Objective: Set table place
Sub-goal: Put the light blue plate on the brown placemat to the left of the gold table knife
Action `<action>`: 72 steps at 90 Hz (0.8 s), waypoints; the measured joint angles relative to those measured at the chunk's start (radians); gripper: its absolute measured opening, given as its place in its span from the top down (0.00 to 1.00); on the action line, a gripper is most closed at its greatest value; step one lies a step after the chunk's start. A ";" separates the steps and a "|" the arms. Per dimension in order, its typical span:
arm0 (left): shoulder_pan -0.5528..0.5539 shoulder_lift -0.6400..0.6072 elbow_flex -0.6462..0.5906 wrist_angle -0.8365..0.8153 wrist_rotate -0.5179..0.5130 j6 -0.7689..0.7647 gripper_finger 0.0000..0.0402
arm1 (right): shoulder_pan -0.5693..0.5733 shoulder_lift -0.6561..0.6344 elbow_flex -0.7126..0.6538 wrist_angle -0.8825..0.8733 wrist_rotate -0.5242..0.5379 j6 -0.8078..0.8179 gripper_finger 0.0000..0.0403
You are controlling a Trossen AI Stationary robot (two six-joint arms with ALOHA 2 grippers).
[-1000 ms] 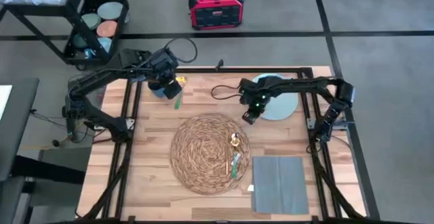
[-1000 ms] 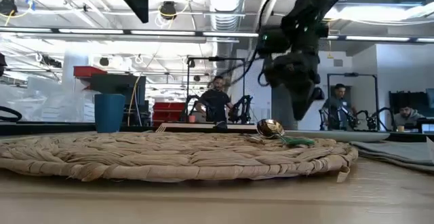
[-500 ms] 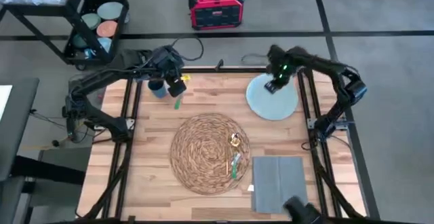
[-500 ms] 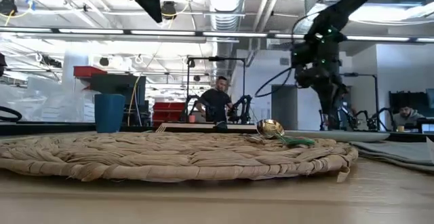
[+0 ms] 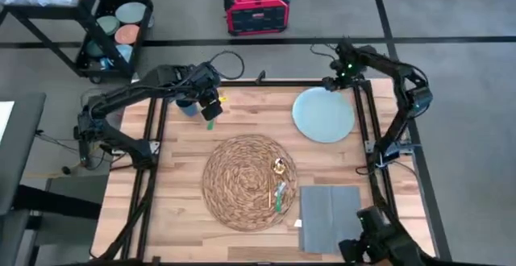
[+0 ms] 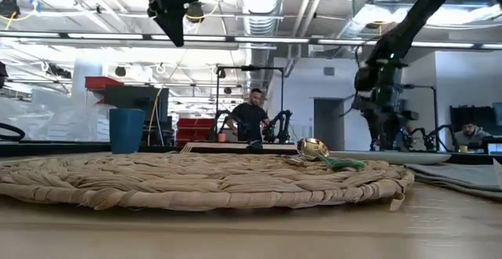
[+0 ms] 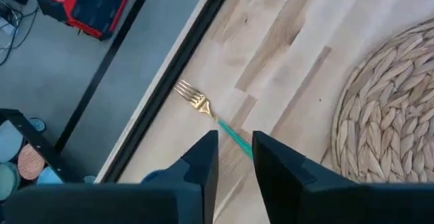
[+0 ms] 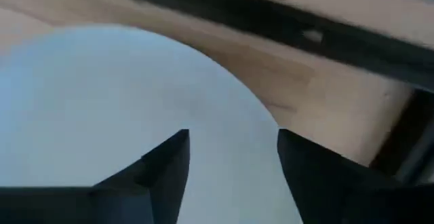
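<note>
At the mat (image 5: 249, 182): round woven straw, near the middle of the tabletop (image 5: 179, 187); it carried a gold spoon (image 5: 278, 168) with a green handle and another green-handled piece, lying roughly side by side near the mat's edge that faces the napkin.
Plate (image 5: 323, 114): pale blue, nothing on it, flat on the tabletop well apart from the mat, toward the far right corner.
Napkin (image 5: 331, 218): grey square, flat, just beside the mat on its right.
Cup (image 6: 126, 130): dark blue, upright, beyond the mat's far left side.
Fork (image 7: 202, 108): beyond the mat's far left edge, long axis slanted, gold tines pointing toward the black frame.
Left gripper (image 7: 234, 149): above the fork's green handle, fingers slightly parted, holding nothing.
Right gripper (image 8: 232, 157): over the plate's far edge, fingers spread wide, empty.
</note>
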State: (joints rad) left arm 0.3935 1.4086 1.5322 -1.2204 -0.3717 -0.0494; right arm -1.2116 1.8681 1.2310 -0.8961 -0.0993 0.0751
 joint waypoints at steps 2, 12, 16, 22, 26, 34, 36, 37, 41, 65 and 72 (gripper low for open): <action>0.000 0.000 0.000 0.000 0.000 0.000 0.81 | -0.002 0.015 0.000 -0.002 -0.001 0.008 0.47; 0.000 0.000 0.000 -0.002 0.000 0.000 0.81 | -0.009 0.067 0.006 -0.019 -0.007 0.007 0.48; 0.000 0.000 0.000 -0.002 0.000 0.000 0.81 | -0.014 0.072 0.007 -0.023 -0.009 -0.005 0.48; 0.000 0.000 0.000 -0.002 0.000 0.000 0.81 | -0.020 0.069 0.020 -0.028 -0.009 -0.012 0.49; 0.000 0.000 0.000 -0.003 0.000 0.000 0.81 | -0.025 0.061 0.030 -0.036 -0.007 -0.013 0.49; 0.000 0.000 0.000 -0.003 0.000 -0.006 0.81 | -0.041 0.011 0.042 -0.035 -0.011 -0.020 0.50; 0.000 0.000 0.000 -0.003 -0.001 -0.011 0.81 | -0.048 -0.002 0.045 -0.034 -0.027 -0.020 0.50; 0.000 0.000 0.000 -0.002 -0.001 -0.013 0.81 | -0.051 -0.007 0.046 -0.034 -0.036 -0.020 0.50; 0.000 0.000 0.000 -0.002 0.000 -0.019 0.81 | -0.062 -0.016 0.047 -0.044 -0.058 -0.020 0.50; 0.001 0.000 0.000 -0.002 -0.001 -0.058 0.81 | -0.065 -0.013 0.030 -0.025 -0.031 0.048 0.55; 0.001 0.000 0.000 -0.003 -0.001 -0.071 0.81 | -0.075 -0.013 0.024 0.010 0.000 0.095 0.58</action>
State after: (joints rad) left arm 0.3943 1.4082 1.5322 -1.2232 -0.3725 -0.1208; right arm -1.2864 1.8547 1.2545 -0.8859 -0.0990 0.1702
